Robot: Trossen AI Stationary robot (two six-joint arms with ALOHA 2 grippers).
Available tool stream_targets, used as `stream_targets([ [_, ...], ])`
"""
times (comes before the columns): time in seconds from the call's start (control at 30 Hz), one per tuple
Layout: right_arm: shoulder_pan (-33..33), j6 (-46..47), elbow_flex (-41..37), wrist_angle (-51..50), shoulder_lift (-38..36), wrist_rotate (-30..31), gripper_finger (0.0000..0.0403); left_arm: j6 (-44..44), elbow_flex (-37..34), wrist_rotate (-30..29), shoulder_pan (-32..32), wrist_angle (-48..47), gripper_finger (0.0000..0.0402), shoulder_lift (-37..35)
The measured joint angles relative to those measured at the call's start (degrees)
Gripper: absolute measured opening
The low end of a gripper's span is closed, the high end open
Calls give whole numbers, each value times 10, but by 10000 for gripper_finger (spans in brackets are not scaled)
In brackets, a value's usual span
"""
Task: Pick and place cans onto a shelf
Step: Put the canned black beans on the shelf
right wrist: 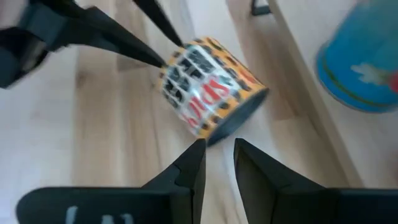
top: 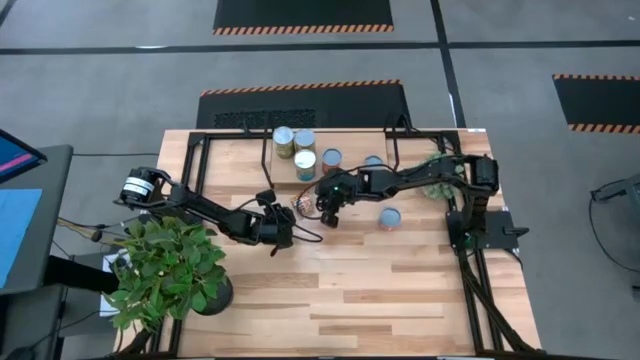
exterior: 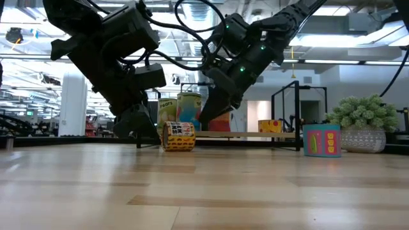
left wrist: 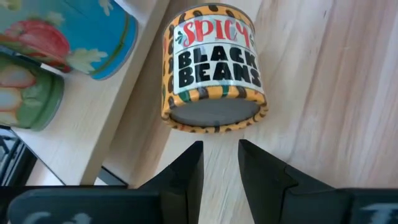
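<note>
Orange leopard-print "Spicy Black Beans" tin point(top: 299, 205) lies tipped on the plank table point(top: 400, 290), just beside the low light-wood shelf point(top: 283, 172).

Low view: it can roll.

Left wrist: left gripper point(left wrist: 220, 163) slightly parted, empty.

Right wrist: right gripper point(right wrist: 219, 158) likewise. Risk: both converge, arms collide or nudge it away.

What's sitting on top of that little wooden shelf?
On the low light-wood shelf stand five upright cans, tops showing. The right arm covers part of the board, so more may be hidden.
</note>
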Motion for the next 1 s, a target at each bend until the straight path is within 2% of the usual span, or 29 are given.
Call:
stream_targets([
  [0.63, 2, 19, 0, 65, 51, -29, 109, 5, 0, -2, 0, 17, 93, 0],
  [1.0, 11, 19, 2, 96, 47, -28, 109, 20, 0, 3, 0, 47, 93, 0],
])
